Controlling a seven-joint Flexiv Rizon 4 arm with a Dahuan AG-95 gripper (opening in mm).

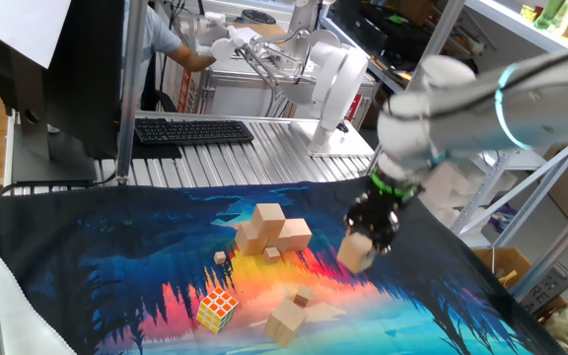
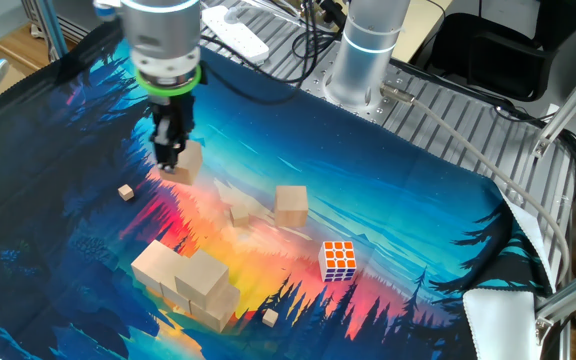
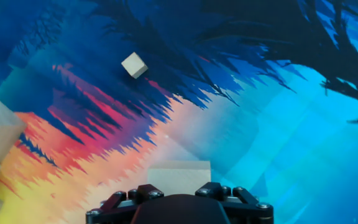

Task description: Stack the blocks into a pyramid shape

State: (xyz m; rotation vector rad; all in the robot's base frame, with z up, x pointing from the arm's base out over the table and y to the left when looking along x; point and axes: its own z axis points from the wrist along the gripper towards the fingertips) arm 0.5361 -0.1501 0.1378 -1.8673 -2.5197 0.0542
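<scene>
My gripper (image 1: 369,237) is shut on one pale wooden block (image 1: 356,254), held low over the printed cloth to the right of the pile. In the other fixed view the gripper (image 2: 172,152) holds that block (image 2: 185,161) at the cloth's upper left. The hand view shows the held block (image 3: 179,172) between the fingers of the gripper (image 3: 178,188). A pile of blocks (image 1: 269,232) stands mid-cloth, with one on top of the others; the same pile (image 2: 190,280) shows in the other fixed view. One loose block (image 1: 286,320) lies near the front edge, also seen as the loose block (image 2: 291,205).
A multicoloured puzzle cube (image 1: 216,309) sits left of the loose block, also the puzzle cube (image 2: 339,260). Tiny wooden cubes (image 1: 222,258) lie scattered, one tiny cube (image 3: 134,65) ahead of the hand. A keyboard (image 1: 193,130) and the arm's base (image 2: 360,55) stand beyond the cloth.
</scene>
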